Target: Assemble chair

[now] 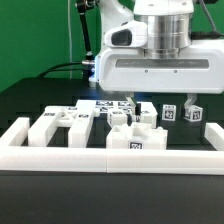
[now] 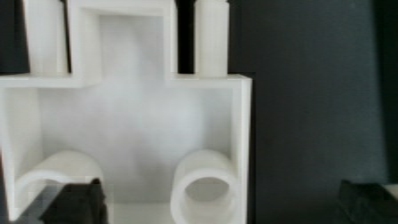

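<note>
- The jaws are released, spread wide, and grasp nothing.
- They hang from the arm (image 1: 150,45) low over the desk (image 1: 30,100), just above the middle cluster of white chair pieces.
- Directly under the jaws lies a white panel (image 1: 125,125), flat on the desk.
- In the wrist view the panel (image 2: 125,110) fills the left and middle. It is a broad flat body with two straight prongs running out from one edge and two round sockets near the edge closest to the jaws.
- The dark fingers (image 2: 68,200) show at both sides of the wrist view. One sits over a corner of the panel, and the other is over bare dark desk beside it. Whether the first finger touches the panel cannot be told.
- Behind the jaws in the exterior view, between and beside the fingers, small blocks (image 1: 170,112) stand upright, each showing a black-and-white tag.
- To the exterior view's left of the jaws, chunky white parts (image 1: 45,127) rest on the desk side by side.
- Behind the jaws and slightly to the exterior view's left, the marker board (image 1: 100,107) lies flat.
- In front of the jaws, the low white rail (image 1: 60,152) runs across the desk and turns back at both ends. The panel's near end lies close against it and carries a tag.
</note>
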Controlling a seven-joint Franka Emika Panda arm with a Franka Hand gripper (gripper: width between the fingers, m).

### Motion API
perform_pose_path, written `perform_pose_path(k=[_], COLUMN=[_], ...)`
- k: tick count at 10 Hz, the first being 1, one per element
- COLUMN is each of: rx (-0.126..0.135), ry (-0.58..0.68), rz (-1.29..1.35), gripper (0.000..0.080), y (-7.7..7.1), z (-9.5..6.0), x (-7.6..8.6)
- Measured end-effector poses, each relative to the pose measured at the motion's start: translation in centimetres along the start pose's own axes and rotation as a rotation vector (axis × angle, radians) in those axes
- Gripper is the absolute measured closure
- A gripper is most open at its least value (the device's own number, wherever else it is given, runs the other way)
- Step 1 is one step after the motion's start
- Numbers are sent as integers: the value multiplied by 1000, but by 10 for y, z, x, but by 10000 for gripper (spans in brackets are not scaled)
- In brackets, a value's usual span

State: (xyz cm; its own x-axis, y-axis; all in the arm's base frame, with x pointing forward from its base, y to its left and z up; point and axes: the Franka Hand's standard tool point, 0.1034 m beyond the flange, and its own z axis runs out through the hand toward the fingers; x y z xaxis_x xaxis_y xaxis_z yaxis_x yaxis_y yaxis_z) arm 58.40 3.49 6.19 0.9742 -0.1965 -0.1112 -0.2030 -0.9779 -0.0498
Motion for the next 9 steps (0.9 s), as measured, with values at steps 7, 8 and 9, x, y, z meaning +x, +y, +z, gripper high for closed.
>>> perform_pose_path(k=[7, 8, 9], rx=[3, 3, 3], ry=[30, 31, 30], rz=[-22, -22, -22], gripper=[150, 265, 400], y=[0, -1, -1], z=[41, 41, 41], x=[4, 4, 4])
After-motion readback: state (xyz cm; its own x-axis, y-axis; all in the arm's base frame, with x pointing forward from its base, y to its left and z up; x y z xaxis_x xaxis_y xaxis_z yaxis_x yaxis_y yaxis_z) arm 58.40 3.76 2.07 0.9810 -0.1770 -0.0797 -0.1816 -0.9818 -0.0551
